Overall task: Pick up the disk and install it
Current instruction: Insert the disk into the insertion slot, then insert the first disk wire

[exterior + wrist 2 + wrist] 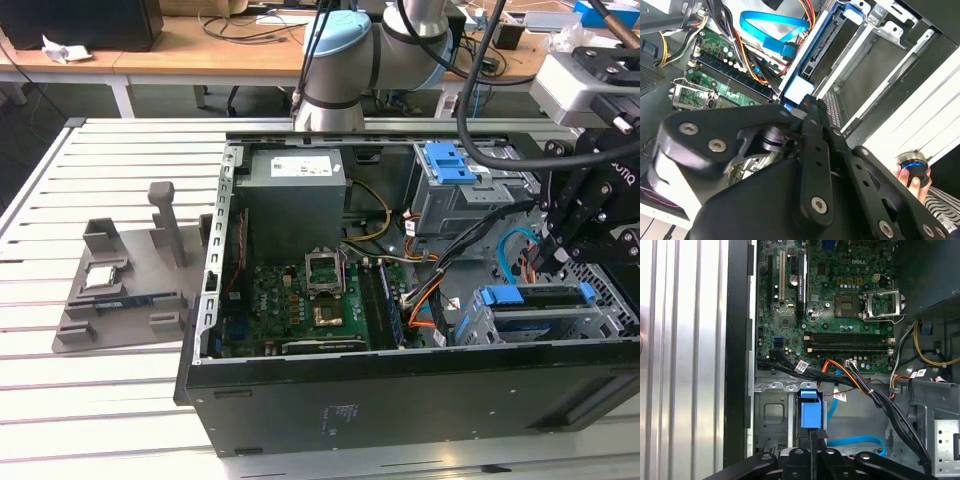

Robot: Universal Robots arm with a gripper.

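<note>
Disk [533, 297] [810, 410]: silver drive in a blue carrier, lying in the lower grey drive cage [520, 320] at the computer case's corner on the exterior view's right, beside the motherboard.

Tabletop [100, 400]: white, slatted; carries everything listed.

Computer case [400, 400]: black tower on its side, panel off, toward the tabletop's edge on the exterior view's right.

Arm [340, 60]: base at the tabletop's far edge, reaching over the case.

Motherboard [300, 300]: green, on the case floor, processor socket open.

Fixture [120, 300]: grey, near the tabletop's edge on the exterior view's left; holds a square chip [100, 277].

Upper cage [455, 205]: grey, with a blue latch [450, 160] on top.

Tool [816, 437]: directly over the disk, fingers drawn together with no gap showing, tips in the air above the blue carrier. They do not pinch it.
</note>
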